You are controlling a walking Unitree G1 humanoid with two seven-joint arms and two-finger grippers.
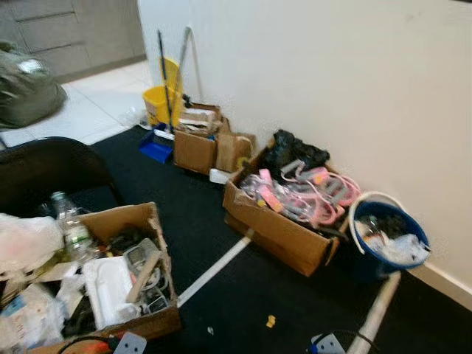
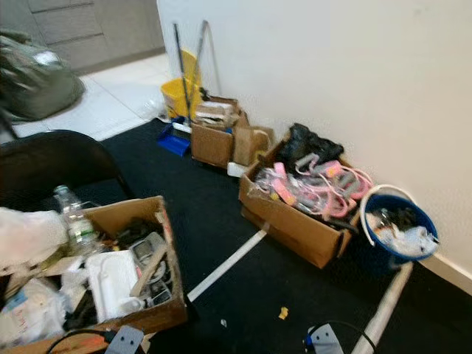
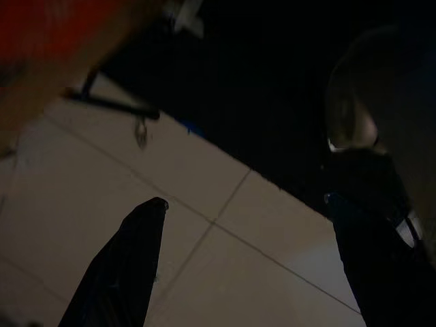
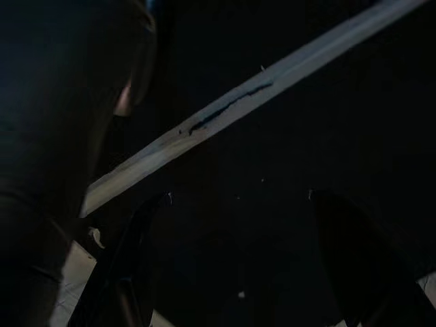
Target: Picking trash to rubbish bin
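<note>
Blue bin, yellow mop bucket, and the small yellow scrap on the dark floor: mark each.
blue bin [image 1: 359,237]: left eye view, on its blue rim.
yellow mop bucket [image 1: 154,103]: left eye view, on its front wall.
yellow scrap [image 1: 271,321]: left eye view, on its middle.

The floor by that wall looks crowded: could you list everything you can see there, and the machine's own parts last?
Blue bucket: one, white rim, holding rubbish, by the wall at right.
Box of pink cables: one, brown cardboard, left of the bucket; black bag at its back.
Small boxes: a few, brown, further along the wall.
Mop bucket: one, yellow, with poles, at the far end.
Dustpan: one, blue, beside the mop bucket.
Box of clutter: one, brown, near left, with a clear bottle.
Yellow scrap: one, on the black carpet.
White floor stripe: one.
Left gripper: jaws apart, over pale tiles.
Right gripper: jaws apart, over dark carpet.
</note>
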